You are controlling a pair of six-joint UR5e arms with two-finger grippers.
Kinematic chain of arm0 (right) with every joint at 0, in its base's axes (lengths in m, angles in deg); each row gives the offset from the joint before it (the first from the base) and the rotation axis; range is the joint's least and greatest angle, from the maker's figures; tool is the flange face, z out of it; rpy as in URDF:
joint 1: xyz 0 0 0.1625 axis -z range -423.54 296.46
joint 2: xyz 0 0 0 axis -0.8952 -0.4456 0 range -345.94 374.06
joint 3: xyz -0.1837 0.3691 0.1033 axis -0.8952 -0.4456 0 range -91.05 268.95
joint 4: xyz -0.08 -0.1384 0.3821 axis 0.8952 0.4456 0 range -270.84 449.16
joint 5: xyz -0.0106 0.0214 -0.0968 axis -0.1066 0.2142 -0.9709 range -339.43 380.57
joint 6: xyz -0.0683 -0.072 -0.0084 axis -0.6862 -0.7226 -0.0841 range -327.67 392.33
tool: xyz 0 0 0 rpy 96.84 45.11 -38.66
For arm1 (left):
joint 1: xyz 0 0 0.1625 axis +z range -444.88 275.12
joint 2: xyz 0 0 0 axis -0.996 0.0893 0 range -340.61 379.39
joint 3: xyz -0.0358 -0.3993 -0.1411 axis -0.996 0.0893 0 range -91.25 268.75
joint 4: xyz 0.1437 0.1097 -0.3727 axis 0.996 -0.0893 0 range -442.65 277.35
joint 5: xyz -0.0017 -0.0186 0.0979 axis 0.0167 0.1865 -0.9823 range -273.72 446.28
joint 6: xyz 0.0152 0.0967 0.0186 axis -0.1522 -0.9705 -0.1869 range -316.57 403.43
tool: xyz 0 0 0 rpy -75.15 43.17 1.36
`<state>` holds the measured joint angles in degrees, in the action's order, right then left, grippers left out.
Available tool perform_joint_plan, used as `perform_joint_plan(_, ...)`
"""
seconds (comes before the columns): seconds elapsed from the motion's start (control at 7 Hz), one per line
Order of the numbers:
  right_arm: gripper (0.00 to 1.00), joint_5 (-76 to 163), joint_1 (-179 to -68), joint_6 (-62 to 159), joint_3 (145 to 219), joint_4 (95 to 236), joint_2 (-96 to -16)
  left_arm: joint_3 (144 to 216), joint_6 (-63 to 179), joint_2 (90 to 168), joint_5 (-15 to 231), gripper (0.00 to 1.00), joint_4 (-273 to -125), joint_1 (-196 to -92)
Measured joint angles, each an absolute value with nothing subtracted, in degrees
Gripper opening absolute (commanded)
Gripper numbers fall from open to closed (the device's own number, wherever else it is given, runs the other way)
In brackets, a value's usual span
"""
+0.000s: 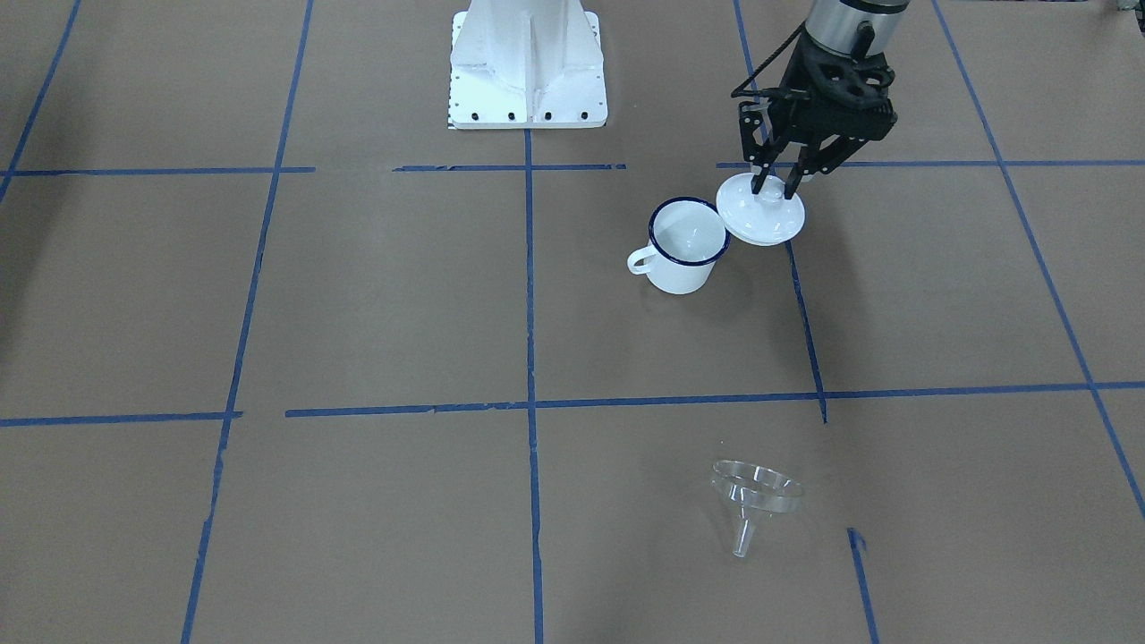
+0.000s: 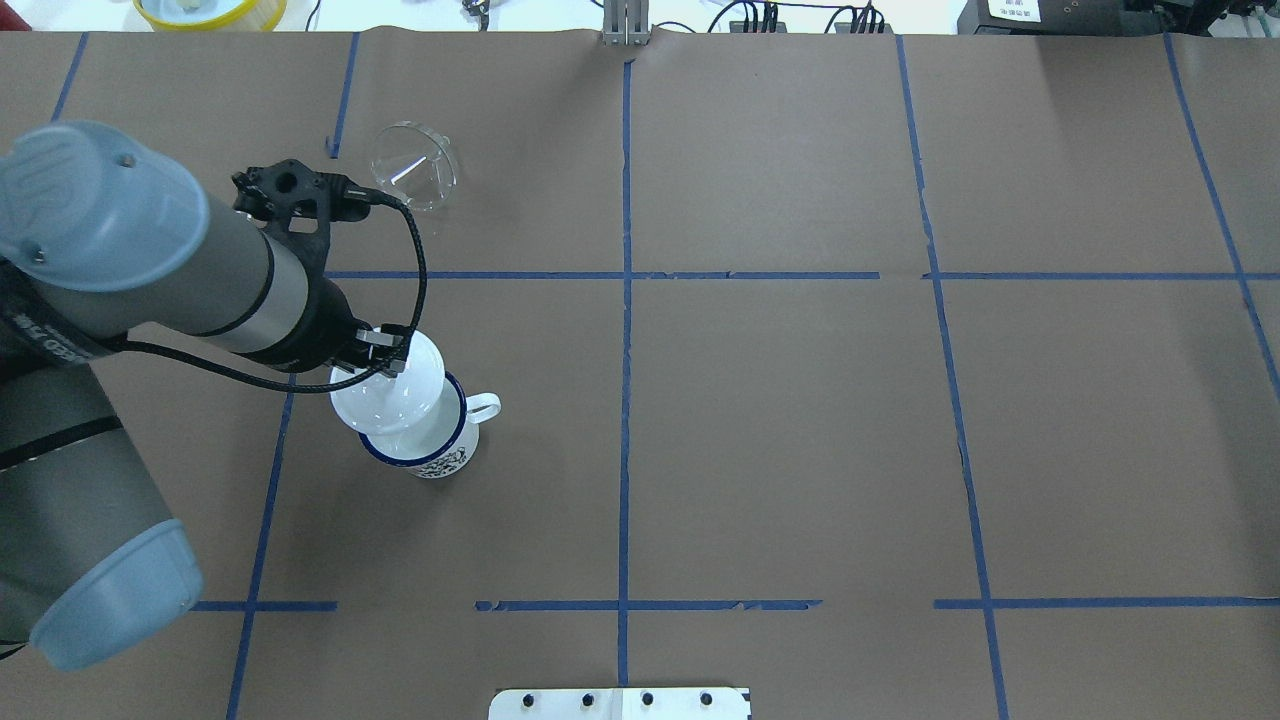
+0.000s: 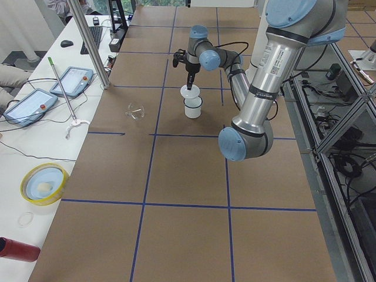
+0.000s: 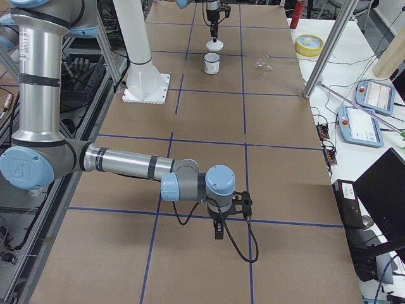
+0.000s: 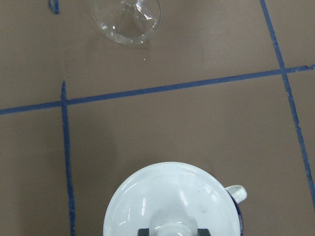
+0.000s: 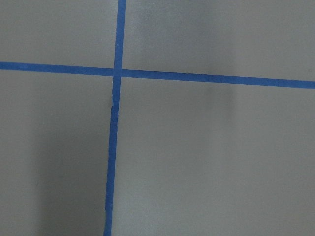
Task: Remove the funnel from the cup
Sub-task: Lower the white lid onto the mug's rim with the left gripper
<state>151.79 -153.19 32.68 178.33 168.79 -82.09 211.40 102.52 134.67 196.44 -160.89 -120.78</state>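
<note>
The clear funnel (image 1: 756, 492) lies on its side on the brown table, well apart from the cup; it also shows in the overhead view (image 2: 413, 165) and the left wrist view (image 5: 128, 19). The white cup (image 1: 684, 246) with a dark-blue rim stands upright and uncovered, its handle (image 2: 483, 405) pointing away from the arm. My left gripper (image 1: 776, 190) is shut on the knob of a flat white lid (image 1: 760, 215), held just above and beside the cup's rim. My right gripper (image 4: 218, 233) hangs far off over bare table; I cannot tell whether it is open or shut.
The white robot base (image 1: 528, 72) stands at the table's edge near the cup. A yellow bowl (image 3: 42, 182), a red can (image 3: 17, 249), tablets and a metal pole (image 3: 88, 41) stand on the side bench beyond the table.
</note>
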Motion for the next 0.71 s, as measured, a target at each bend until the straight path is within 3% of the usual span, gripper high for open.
perform_joint_plan(0.71, 1.0, 151.8, -153.2, 32.7, 178.3, 168.8, -82.1, 206.8, 104.4, 135.3, 194.3, 0.0, -162.4, -118.3)
